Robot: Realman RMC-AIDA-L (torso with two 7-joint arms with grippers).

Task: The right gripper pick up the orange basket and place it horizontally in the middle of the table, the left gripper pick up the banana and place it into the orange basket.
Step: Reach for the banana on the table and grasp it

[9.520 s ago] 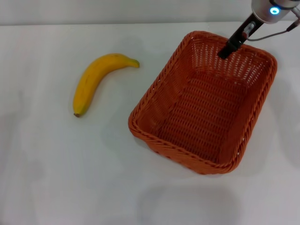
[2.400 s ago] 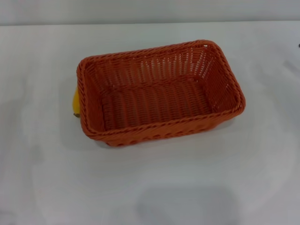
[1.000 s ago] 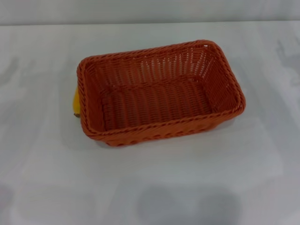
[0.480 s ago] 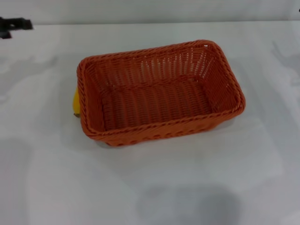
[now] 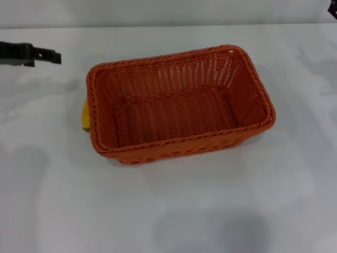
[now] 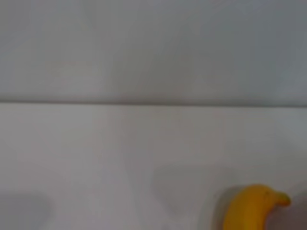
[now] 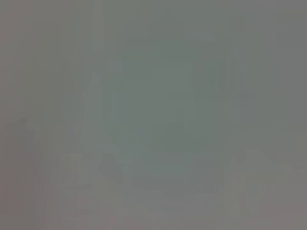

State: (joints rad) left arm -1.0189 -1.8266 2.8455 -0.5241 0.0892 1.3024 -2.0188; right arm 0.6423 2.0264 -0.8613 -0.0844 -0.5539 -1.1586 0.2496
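The orange basket [image 5: 179, 105] lies lengthwise on the white table [image 5: 174, 211], near its middle, with nothing in it. The banana [image 5: 85, 117] sits against the basket's left end; in the head view only a thin yellow sliver shows past the rim. My left gripper [image 5: 55, 56] reaches in from the left edge, black and level, up and to the left of the basket and apart from it. The left wrist view shows the banana [image 6: 252, 210] lying on the table ahead. A dark bit of my right gripper [image 5: 333, 9] shows at the far right corner.
The table's back edge [image 5: 168, 26] meets a grey wall behind the basket. The right wrist view shows only a flat grey field.
The basket now lies turned in the middle, hiding most of the banana. Over the last second my left gripper has come in from the left edge, moving right. Basket and banana stay still.
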